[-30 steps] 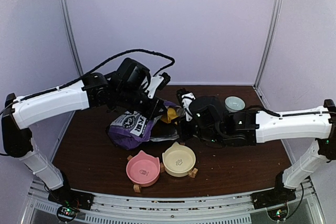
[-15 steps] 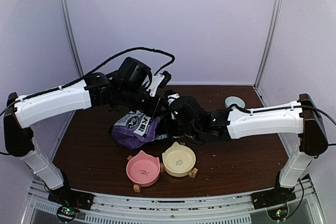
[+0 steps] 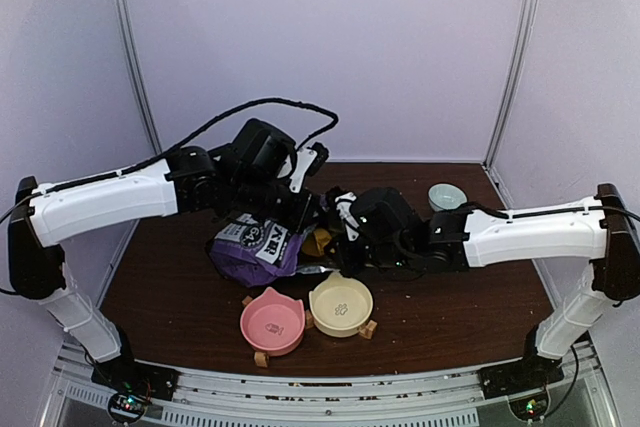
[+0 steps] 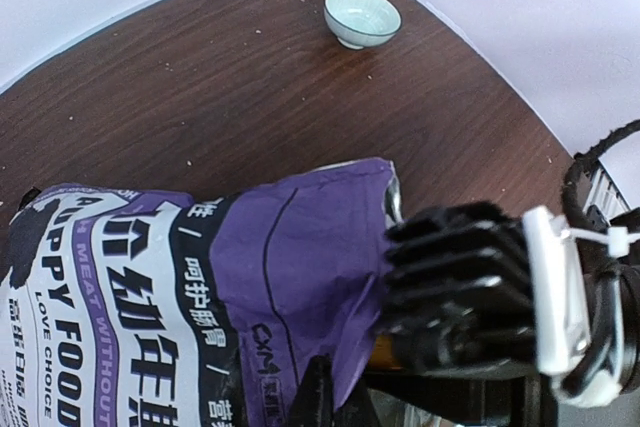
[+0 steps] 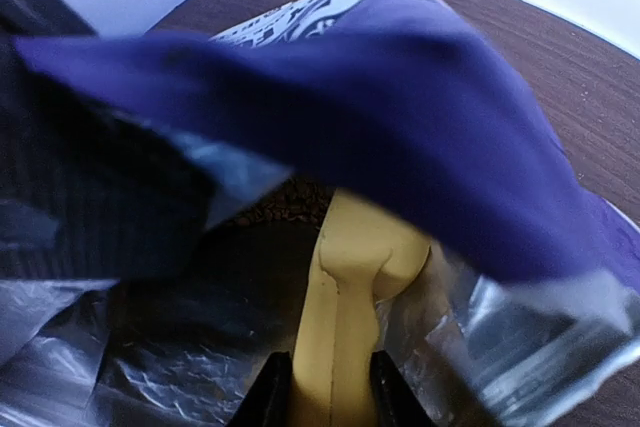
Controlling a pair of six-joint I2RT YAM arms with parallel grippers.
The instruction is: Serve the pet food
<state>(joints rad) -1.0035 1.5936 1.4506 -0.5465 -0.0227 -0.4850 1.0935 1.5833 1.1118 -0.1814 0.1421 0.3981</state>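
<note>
Scooping stage. Right claw (image 5: 325, 395) clamped on yellow scoop (image 5: 345, 277) handle, moved closer into purple bag (image 4: 200, 277) mouth over last second. Left claw (image 4: 400, 277) pinched shut on bag rim. Pet food (image 5: 285, 204) inside bag, just beyond scoop; likely loading next.

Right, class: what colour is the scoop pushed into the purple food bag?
The scoop is pale yellow, seen best in the right wrist view.
</note>
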